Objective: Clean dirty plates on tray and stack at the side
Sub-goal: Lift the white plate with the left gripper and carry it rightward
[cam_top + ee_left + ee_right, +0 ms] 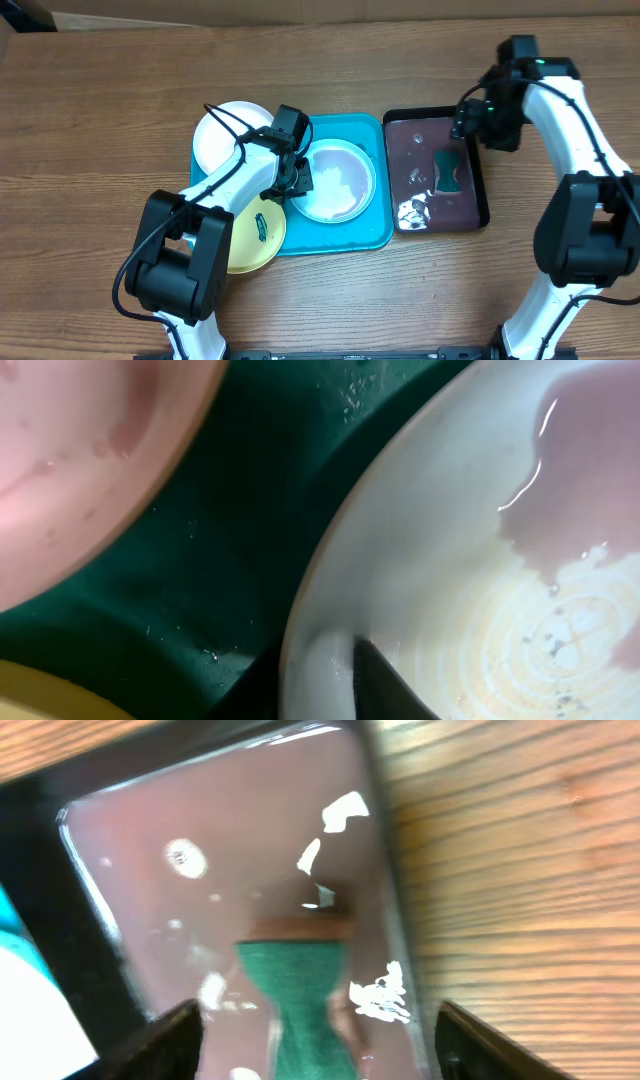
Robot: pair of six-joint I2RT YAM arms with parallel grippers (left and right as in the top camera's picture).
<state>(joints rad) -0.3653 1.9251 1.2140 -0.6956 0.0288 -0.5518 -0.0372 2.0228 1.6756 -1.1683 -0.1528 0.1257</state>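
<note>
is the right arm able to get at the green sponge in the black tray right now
Probably yes: the right hand is open and aimed at the sponge, which lies uncovered in the black tray.

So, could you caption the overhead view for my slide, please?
Left gripper at the rim of the pale plate on the turquoise tray; right gripper over the black tray.

The wood-grain tabletop (90,90) carries a small black tray (432,111) at 3 o'clock from the centre of the overhead view. Dark reddish-brown liquid (415,150) covers the tray's floor. A teal sponge (450,172) lies in it, just toward 3 o'clock. White glints (412,210) show toward the tray's 7 o'clock corner.
</note>
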